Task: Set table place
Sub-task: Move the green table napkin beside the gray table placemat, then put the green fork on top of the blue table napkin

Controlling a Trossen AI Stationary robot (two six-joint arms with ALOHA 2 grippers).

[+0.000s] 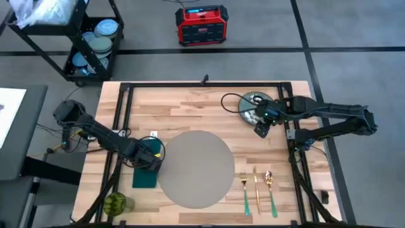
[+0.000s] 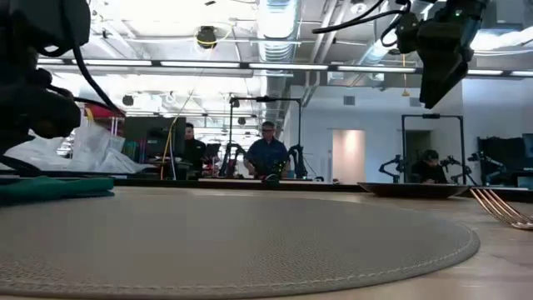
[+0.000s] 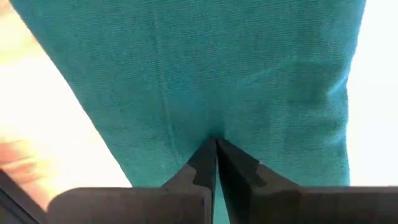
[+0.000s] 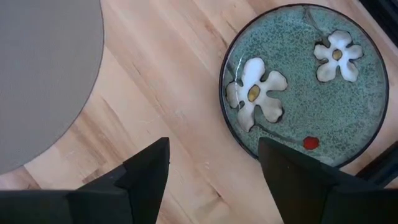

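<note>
The round grey placemat (image 1: 196,168) lies flat in the middle of the wooden table (image 1: 190,104). A dark green napkin (image 1: 144,178) lies flat on the table by the placemat's left edge. My left gripper (image 1: 152,158) is over the napkin's middle, shut, with its tips down at the cloth (image 3: 205,68). A floral plate (image 1: 252,106) rests on the table at the far right. My right gripper (image 1: 261,130) hangs open above bare wood between the plate (image 4: 305,87) and the placemat (image 4: 43,74), touching nothing. My left gripper (image 3: 216,146) comes from above, and its shut fingertips (image 3: 205,163) meet the napkin's top surface (image 3: 214,134) near its middle. The napkin stays flat on the table. I cannot tell whether any cloth is caught between the fingertips.
A fork, knife and spoon (image 1: 256,189) lie side by side to the right of the placemat. A green round object (image 1: 117,204) sits at the near left corner. Off the table are a cart with blue dishes (image 1: 95,38) and a red box (image 1: 201,25). People stand far behind.
</note>
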